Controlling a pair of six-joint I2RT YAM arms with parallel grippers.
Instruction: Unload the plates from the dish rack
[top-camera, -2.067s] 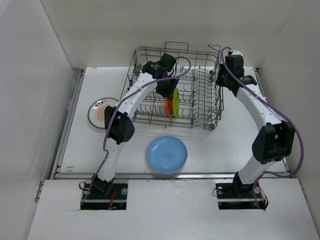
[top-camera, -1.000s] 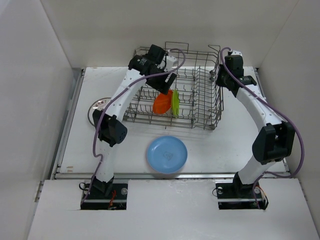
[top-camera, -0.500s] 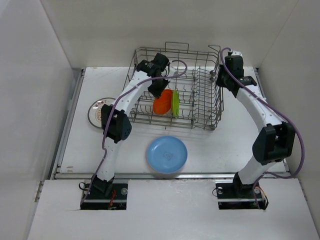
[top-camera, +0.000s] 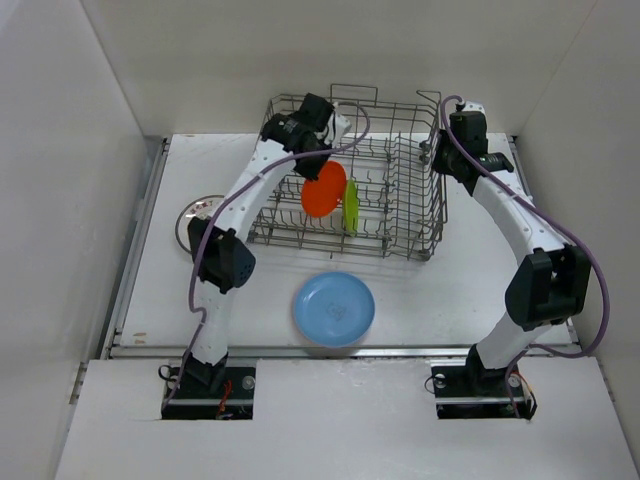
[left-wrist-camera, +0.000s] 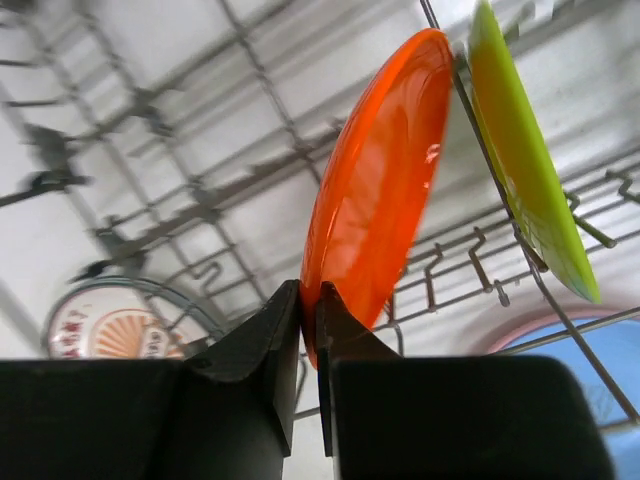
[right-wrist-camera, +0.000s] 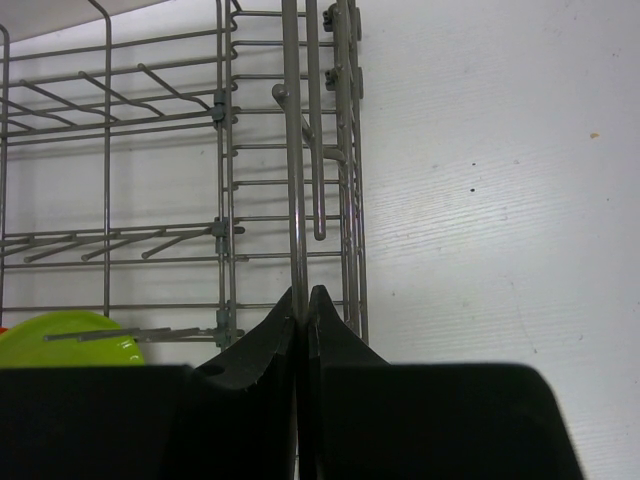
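Observation:
The grey wire dish rack (top-camera: 400, 215) stands at the back of the table. My left gripper (left-wrist-camera: 309, 300) is shut on the rim of an orange plate (left-wrist-camera: 375, 190), which hangs lifted above the rack's tines (top-camera: 324, 188). A lime green plate (top-camera: 351, 206) stands upright in the rack just right of it (left-wrist-camera: 520, 150). My right gripper (right-wrist-camera: 303, 296) is shut on a wire of the rack's right wall (top-camera: 436, 150). A blue plate (top-camera: 334, 309) lies flat on the table in front of the rack. A white plate with an orange sunburst (top-camera: 190, 222) lies left of the rack, partly behind my left arm.
White walls close in the table on the left, back and right. A metal rail (top-camera: 340, 350) runs along the near edge, by the arm bases. Both arms reach over the rack from either side.
My left gripper closed on the orange plate's rim and raised it out of the tines. The rack stayed in place. The right arm has held still on the rack wall.

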